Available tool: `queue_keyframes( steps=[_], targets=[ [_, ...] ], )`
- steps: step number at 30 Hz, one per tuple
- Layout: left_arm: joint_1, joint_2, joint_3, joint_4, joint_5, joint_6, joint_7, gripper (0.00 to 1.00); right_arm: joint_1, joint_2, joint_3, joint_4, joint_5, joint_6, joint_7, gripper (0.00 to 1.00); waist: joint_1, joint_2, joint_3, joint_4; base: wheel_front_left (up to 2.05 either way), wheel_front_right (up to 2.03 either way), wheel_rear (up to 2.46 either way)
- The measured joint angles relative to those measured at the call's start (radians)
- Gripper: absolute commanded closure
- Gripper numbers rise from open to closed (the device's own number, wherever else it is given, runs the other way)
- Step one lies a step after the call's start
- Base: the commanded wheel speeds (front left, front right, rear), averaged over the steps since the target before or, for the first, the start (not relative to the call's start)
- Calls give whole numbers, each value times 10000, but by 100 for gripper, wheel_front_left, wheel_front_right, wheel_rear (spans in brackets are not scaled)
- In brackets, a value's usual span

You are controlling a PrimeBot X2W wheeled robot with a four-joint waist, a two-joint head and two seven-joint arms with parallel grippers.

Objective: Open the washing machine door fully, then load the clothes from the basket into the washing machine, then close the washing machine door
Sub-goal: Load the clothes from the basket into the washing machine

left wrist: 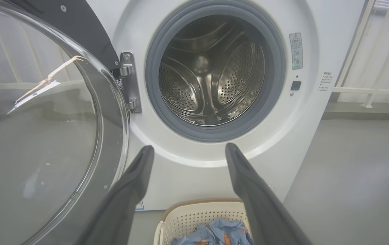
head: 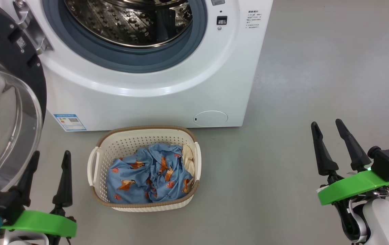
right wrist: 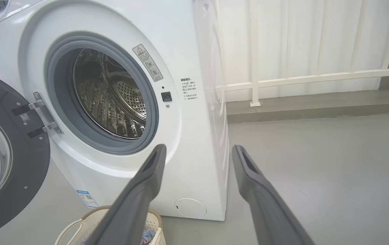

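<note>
With left gripper (head: 51,154) and right gripper (head: 326,123) both spread and empty, the clothes (head: 150,173) lie in the basket (head: 146,128) just right of the left one, which may bump the washing machine door (head: 10,119) close, perhaps touching, on its left.

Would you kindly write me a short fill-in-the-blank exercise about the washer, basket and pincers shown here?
1. The washing machine door stands ____.
2. The drum of the washing machine is ____.
3. The clothes in the basket are mostly light ____.
4. The left pincer and right pincer are open and hold ____.
Missing words: open; empty; blue; nothing.
</note>
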Motion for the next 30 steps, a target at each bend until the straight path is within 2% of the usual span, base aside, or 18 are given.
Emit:
queue_keyframes(
  steps=[12, 30],
  targets=[
    [-1, -84, -6, 12, 15, -115, 0, 0, -4, -6, 35, 25, 0, 0, 0, 0, 0, 0, -12, 6, 28, -28, 0],
    [-15, -157, 31, 13, 13, -130, 0, 0, -8, 31, -4, 27, 0, 0, 0, 0, 1, 0, 63, 94, 140, -140, 0]
  ],
)
